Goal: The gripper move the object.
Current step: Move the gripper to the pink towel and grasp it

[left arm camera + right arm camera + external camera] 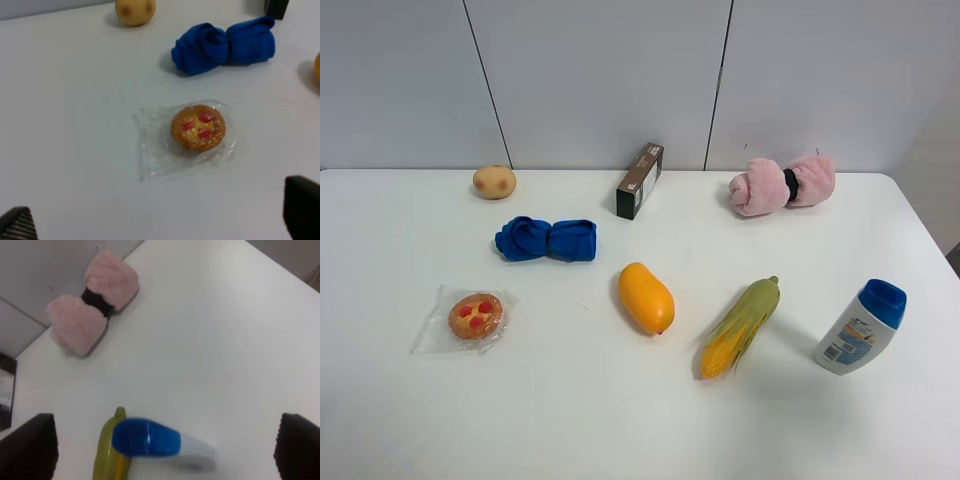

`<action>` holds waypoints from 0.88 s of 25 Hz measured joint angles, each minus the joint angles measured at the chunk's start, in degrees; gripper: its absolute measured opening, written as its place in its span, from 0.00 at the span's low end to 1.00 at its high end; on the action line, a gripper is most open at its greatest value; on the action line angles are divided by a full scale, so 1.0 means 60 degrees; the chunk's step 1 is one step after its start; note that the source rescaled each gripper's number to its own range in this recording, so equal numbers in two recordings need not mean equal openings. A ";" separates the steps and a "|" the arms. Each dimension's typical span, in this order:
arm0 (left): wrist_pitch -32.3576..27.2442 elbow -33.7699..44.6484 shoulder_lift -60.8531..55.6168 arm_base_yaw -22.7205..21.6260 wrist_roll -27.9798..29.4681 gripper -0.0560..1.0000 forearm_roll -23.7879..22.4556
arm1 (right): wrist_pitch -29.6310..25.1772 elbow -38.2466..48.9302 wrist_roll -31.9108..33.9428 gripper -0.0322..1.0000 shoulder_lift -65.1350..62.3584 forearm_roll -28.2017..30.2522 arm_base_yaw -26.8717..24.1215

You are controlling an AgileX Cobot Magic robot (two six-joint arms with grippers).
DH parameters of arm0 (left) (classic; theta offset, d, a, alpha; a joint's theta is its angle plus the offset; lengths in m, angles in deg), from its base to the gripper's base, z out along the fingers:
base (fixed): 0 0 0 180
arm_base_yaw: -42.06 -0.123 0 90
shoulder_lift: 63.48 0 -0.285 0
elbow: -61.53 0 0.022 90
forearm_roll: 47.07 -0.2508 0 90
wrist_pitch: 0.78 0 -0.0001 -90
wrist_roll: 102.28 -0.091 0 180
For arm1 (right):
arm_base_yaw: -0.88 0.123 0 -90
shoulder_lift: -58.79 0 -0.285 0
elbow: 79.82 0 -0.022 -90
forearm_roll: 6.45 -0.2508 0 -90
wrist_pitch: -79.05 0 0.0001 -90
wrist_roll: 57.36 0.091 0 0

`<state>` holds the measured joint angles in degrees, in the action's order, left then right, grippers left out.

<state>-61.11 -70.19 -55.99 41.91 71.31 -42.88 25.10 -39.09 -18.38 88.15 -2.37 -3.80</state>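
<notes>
The fluffy pink rolled towel (782, 185) with a black band around its middle lies at the back right of the white table (620, 420), near the wall. It also shows in the right wrist view (92, 302), far beyond the fingers. My right gripper (163, 447) is open and empty, its black fingertips (30, 445) spread wide above the lotion bottle (165, 445). My left gripper (160, 220) is open and empty, hovering near a wrapped tart (198, 127). Neither arm shows in the exterior high view.
A blue rolled cloth (547, 239), an orange mango (646, 297), a corn cob (740, 325), a blue-capped bottle (860, 327), a wrapped tart (473, 316), a potato (494, 181) and a dark box (640, 180) lie on the table.
</notes>
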 joint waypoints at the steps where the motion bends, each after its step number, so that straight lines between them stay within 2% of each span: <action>1: 0.0000 0.0000 0.0000 0.0000 0.0000 1.00 0.0000 | 0.0285 -0.0100 0.0186 0.77 0.0586 0.0108 0.0000; 4: 0.0000 0.0000 0.0000 0.0000 0.0000 1.00 0.0000 | 0.1386 -0.0417 0.0877 0.77 0.2388 0.0461 0.0000; 6: 0.0000 0.0000 0.0000 0.0000 0.0000 1.00 0.0000 | 0.2486 -0.0677 0.1486 0.77 0.3539 0.0715 0.0000; 10: 0.0000 0.0000 0.0000 0.0000 0.0000 1.00 0.0000 | 0.4395 -0.1313 0.3184 0.77 0.5683 0.1211 0.0000; 16: 0.0000 0.0000 0.0000 0.0000 0.0000 1.00 0.0000 | 0.5150 -0.1757 0.4648 0.77 0.7905 0.1359 0.0000; 22: 0.0000 0.0000 0.0000 0.0000 0.0000 1.00 0.0000 | 0.6807 -0.1788 0.5678 0.74 0.9831 0.1112 0.0000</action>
<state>-61.11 -70.19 -55.99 41.91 71.31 -42.88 65.94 -49.82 15.69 147.13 4.30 -3.80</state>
